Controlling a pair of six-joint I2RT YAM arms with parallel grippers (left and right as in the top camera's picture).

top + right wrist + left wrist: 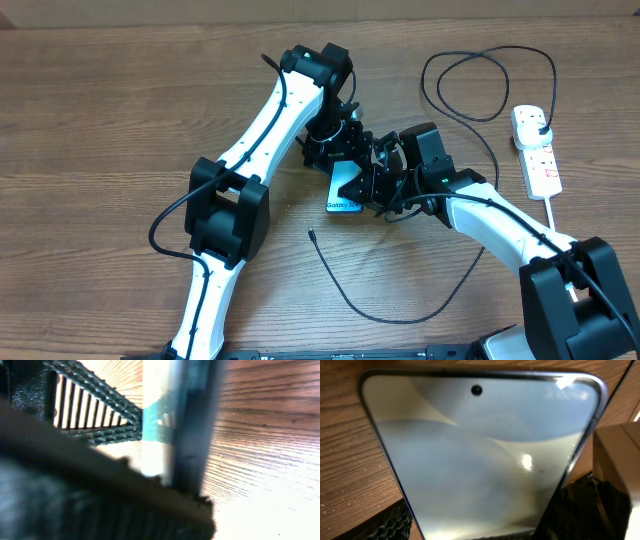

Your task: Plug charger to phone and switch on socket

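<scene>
Slim blue-screened smartphone [480, 460] straddled by wide left pincer [342, 160], grip untellable; edge pinched by narrow right pincer [372, 188]. Likely phone-steadying step; thin black cable's connector tip [311, 236], near-left, must be fetched next.

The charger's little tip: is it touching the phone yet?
Apart. The overhead view shows the charger tip lying on bare wood, with a clear strip of table between it and the phone.
</scene>
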